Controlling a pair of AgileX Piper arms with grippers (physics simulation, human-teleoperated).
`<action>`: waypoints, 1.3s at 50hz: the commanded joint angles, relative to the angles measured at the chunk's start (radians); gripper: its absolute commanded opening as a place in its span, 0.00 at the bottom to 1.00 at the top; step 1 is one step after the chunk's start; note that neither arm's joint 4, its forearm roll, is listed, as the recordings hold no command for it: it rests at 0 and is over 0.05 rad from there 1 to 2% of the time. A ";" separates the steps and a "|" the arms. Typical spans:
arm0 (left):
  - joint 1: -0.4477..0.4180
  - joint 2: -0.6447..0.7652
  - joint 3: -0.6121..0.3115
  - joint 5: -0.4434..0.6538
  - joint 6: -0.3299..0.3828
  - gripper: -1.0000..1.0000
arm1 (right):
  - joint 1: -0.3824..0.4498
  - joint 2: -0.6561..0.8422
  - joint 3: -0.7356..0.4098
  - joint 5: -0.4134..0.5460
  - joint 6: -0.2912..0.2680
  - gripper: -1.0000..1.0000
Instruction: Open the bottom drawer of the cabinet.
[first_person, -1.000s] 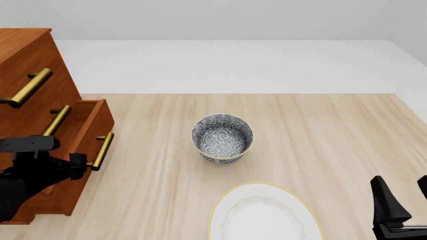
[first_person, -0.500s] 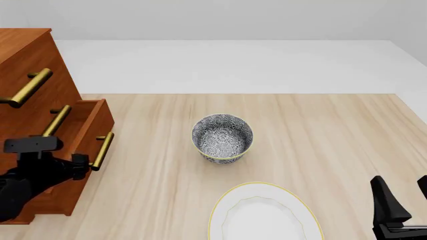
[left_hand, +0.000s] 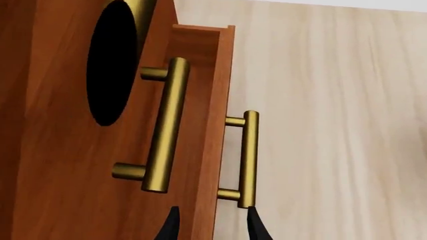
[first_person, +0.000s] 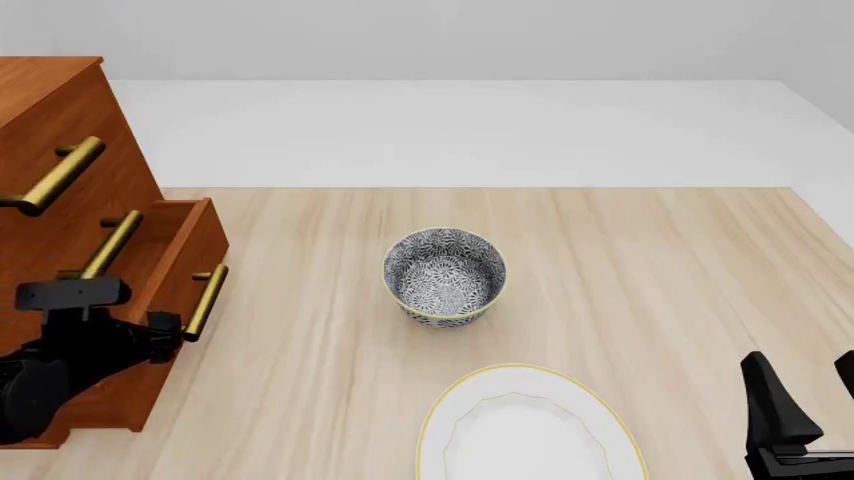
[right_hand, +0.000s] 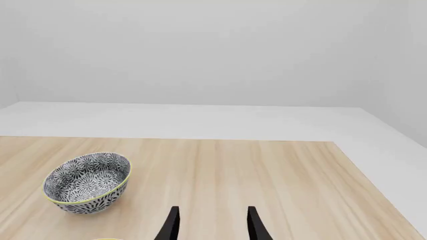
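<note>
The reddish-brown cabinet (first_person: 54, 110) (left_hand: 60, 150) stands at the table's left edge. Its bottom drawer (first_person: 167, 265) (left_hand: 215, 90) sticks out a short way from the two above it. The drawer's brass bar handle (first_person: 204, 298) (left_hand: 249, 157) is bare. My left gripper (first_person: 167, 335) (left_hand: 212, 226) is open just short of the handle's near end. In the left wrist view, the drawer front's edge and the handle's tip lie in line with the gap between its fingers. My right gripper (first_person: 807, 390) (right_hand: 213, 222) is open and empty at the near right.
A patterned bowl (first_person: 445, 275) (right_hand: 87, 182) with a yellow rim sits mid-table. A white plate (first_person: 527, 430) with a yellow edge lies at the near edge. The middle drawer's handle (left_hand: 167, 125) and the top one (first_person: 56, 175) project from the cabinet front.
My left arm has edged slightly closer to the bottom drawer's handle. The drawer, bowl, plate and right arm have not moved.
</note>
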 joint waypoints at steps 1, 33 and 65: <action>0.000 0.016 0.003 -0.014 -0.003 1.00 | 0.000 0.000 0.000 0.000 0.000 1.00; -0.026 0.021 0.003 -0.015 -0.025 1.00 | 0.000 0.000 0.000 0.000 0.000 1.00; -0.076 0.059 -0.012 -0.035 -0.055 1.00 | 0.000 0.000 0.000 0.000 0.000 1.00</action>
